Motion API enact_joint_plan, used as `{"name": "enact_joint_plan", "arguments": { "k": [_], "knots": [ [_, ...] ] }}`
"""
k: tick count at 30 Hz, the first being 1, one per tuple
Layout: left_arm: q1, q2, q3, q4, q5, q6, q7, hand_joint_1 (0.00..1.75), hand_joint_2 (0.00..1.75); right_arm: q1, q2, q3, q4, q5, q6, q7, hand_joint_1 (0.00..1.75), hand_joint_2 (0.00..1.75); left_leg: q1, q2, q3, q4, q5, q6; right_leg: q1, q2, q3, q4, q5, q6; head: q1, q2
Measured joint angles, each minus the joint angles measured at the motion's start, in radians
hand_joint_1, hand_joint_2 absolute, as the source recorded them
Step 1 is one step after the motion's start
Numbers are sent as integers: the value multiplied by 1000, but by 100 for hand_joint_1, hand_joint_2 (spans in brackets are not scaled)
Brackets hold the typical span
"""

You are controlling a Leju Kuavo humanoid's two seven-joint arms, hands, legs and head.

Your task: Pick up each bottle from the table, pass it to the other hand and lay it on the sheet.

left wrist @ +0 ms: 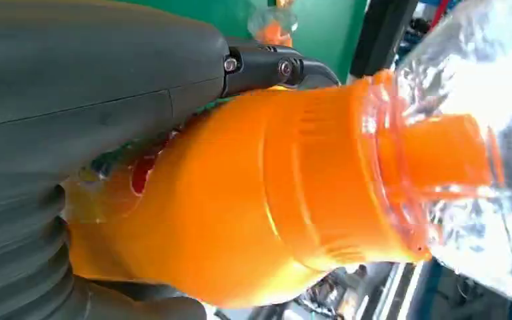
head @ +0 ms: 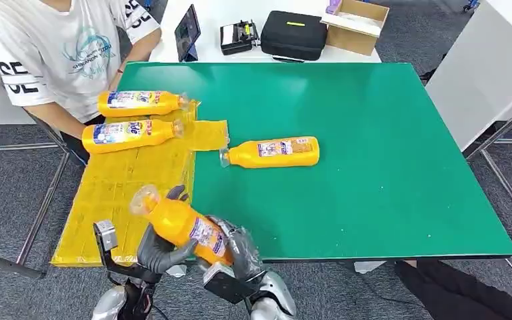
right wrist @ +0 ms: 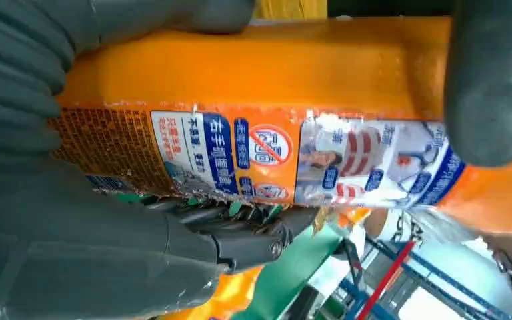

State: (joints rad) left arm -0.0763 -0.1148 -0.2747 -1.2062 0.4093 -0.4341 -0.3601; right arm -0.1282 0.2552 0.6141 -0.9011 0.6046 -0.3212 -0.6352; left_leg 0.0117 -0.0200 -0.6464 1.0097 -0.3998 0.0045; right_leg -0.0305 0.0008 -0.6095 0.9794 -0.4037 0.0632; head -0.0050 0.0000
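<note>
The bottle (head: 180, 225) you are passing is being gripped by both the left robot hand (head: 157, 250) and right robot hand (head: 240, 248), cap pointing toward the sheet (head: 127, 180).

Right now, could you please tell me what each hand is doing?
Left hand: holding the bottle.
Right hand: holding the same bottle, mid hand-over.

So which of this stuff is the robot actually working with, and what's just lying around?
Working with: held bottle, left hand, right hand, lone bottle on green table, two bottles on yellow sheet.

Lying around: tablet, black case, cardboard box.
</note>
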Motion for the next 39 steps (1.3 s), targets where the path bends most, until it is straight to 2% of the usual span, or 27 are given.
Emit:
{"name": "enact_joint_plan", "arguments": {
  "k": [4,11,12,13,14,19,21,39],
  "knots": [
    [-4,3,-2,9,13,0,11,0,175,-41,9,44,58,84,-9,33,175,175,0,0,0,0,0,0,0,0,0,0,0,0,0,0],
    [-11,5,-1,45,52,-27,10,0,175,-89,23,103,136,92,2,34,173,175,0,2,1,0,0,0,0,0,0,0,0,0,0,0],
    [-12,5,0,49,57,-34,10,9,175,-95,24,109,144,92,2,34,175,175,0,2,1,0,0,0,0,0,0,0,0,0,0,0],
    [-13,7,0,54,66,-43,10,152,175,-102,25,118,155,92,2,34,175,175,0,3,2,0,0,0,0,0,0,0,0,0,0,0],
    [-14,8,0,58,68,-53,8,175,175,-108,26,123,164,92,2,33,175,175,0,3,2,0,0,0,0,1,0,0,0,0,0,0],
    [-13,21,-10,60,20,-67,-25,175,175,-119,26,128,179,74,-23,32,168,175,0,4,2,0,0,0,0,1,0,0,0,0,0,0],
    [-13,23,-16,55,0,-64,-39,175,175,-123,26,127,179,73,-26,40,155,175,0,4,3,0,0,0,0,1,0,0,0,-1,0,0],
    [-8,26,-11,12,2,-61,-50,175,175,-125,34,128,172,84,-22,65,155,175,0,4,2,0,0,0,0,0,0,0,1,-1,0,0]
  ]
}}
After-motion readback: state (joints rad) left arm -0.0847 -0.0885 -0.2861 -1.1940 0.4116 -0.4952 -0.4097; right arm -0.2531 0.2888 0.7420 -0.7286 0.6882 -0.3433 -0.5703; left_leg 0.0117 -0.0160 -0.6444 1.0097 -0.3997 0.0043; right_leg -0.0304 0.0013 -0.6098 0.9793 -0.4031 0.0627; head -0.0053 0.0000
